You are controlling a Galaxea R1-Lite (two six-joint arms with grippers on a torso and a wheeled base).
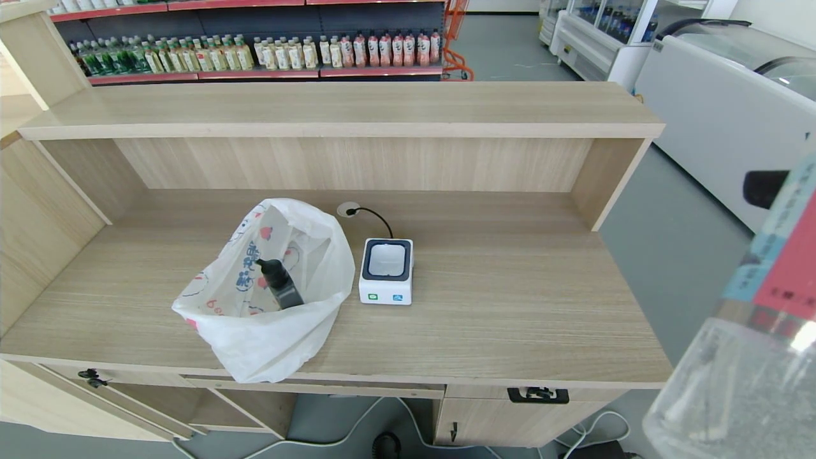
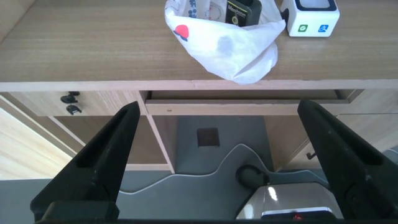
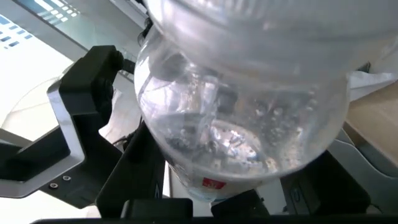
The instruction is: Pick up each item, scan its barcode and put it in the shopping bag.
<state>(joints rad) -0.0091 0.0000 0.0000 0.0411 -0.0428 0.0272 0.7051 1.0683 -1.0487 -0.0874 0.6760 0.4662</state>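
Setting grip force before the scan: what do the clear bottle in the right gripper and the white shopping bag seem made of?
Clear bottle with red and blue label: likely thin glossy plastic; see-through wall, highlights, bubbles inside.
White printed shopping bag: thin, soft plastic film, probably; it crumples, sags and lets light through.
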